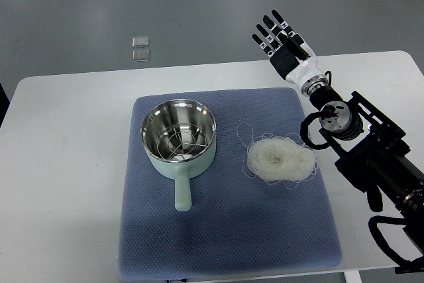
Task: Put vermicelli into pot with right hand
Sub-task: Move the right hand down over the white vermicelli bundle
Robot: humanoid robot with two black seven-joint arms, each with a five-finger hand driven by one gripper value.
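Observation:
A bundle of white vermicelli [279,159] lies on the blue mat [225,230], right of centre, with a loose strand curling toward the back left. A pale green pot [179,138] with a steel inside and a wire rack in it stands on the mat's left half, its handle pointing toward me. My right hand [277,38] is raised beyond the mat's far right corner, fingers straight and spread, holding nothing. It is well behind the vermicelli and apart from it. The left arm does not show.
The mat lies on a white table [59,164]. The right arm's black links [371,157] run along the table's right side. Two small clear items [140,49] lie on the grey floor behind the table.

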